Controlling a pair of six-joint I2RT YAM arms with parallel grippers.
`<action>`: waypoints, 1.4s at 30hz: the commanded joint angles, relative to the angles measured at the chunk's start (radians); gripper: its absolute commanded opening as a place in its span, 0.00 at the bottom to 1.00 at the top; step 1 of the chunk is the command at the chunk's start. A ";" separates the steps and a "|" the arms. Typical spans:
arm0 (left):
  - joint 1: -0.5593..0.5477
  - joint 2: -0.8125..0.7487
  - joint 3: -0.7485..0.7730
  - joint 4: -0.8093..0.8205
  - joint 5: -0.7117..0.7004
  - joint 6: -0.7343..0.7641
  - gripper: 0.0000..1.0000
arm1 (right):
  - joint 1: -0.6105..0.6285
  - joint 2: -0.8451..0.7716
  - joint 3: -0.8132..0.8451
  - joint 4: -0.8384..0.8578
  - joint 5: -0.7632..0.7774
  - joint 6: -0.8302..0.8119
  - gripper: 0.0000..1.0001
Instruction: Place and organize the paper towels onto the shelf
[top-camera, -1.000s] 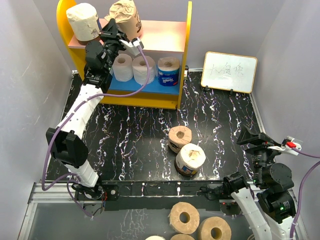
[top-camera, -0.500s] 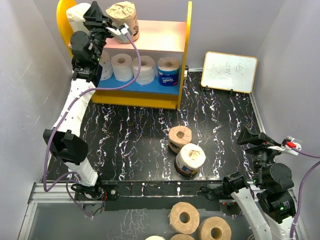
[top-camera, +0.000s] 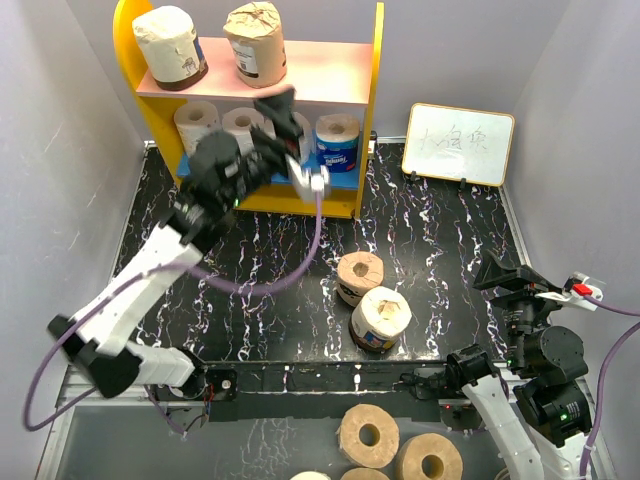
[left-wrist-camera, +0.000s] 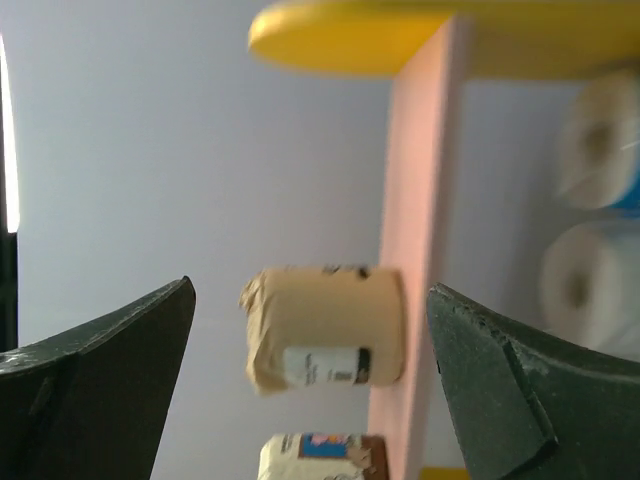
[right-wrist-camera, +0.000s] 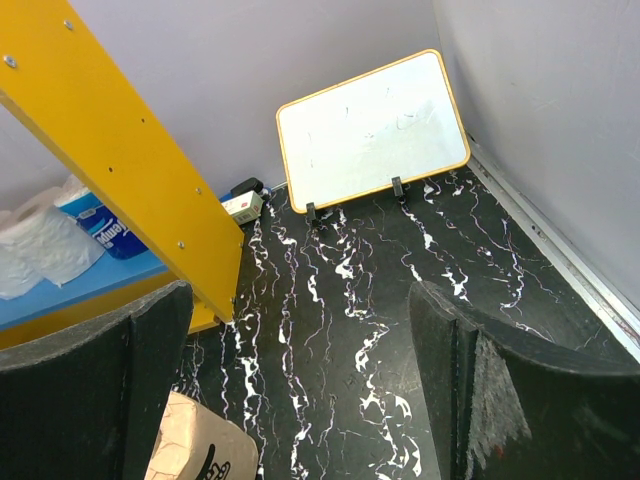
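Note:
The shelf (top-camera: 372, 110) holds two paper towels on its pink upper board (left-wrist-camera: 415, 230): a cream roll with a dark label (top-camera: 168, 45) and a tan roll (top-camera: 255, 43). White rolls (top-camera: 243, 125) and a blue-wrapped roll (top-camera: 337, 143) line the blue lower board. My left gripper (top-camera: 285, 115) hangs open and empty in front of the lower tier. In the left wrist view the tan roll (left-wrist-camera: 325, 340) stands beyond the open left gripper (left-wrist-camera: 308, 290). On the table lie a tan roll (top-camera: 360, 276) and a labelled white roll (top-camera: 380, 318). My right gripper (top-camera: 510, 275) is open and empty at the near right.
A small whiteboard (top-camera: 459, 143) leans at the back right. Wider bare tan rolls (top-camera: 368, 435) lie below the table's near edge. Walls close in on both sides. In the right wrist view the shelf's yellow side panel (right-wrist-camera: 120, 150) and the whiteboard (right-wrist-camera: 375, 125) lie ahead.
My left gripper has opened, left the tan roll on the upper board, and drawn back down and to the right. The right arm has not moved.

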 joint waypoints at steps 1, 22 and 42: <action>-0.167 -0.209 -0.200 -0.323 0.060 0.086 0.99 | 0.005 -0.015 0.008 0.031 0.004 -0.009 0.88; -0.328 -0.357 -1.033 0.271 0.267 0.011 0.99 | 0.005 -0.017 0.027 -0.002 0.048 0.023 0.88; -0.341 -0.076 -1.094 0.459 0.386 0.202 0.88 | 0.004 -0.017 0.027 -0.003 0.035 0.018 0.88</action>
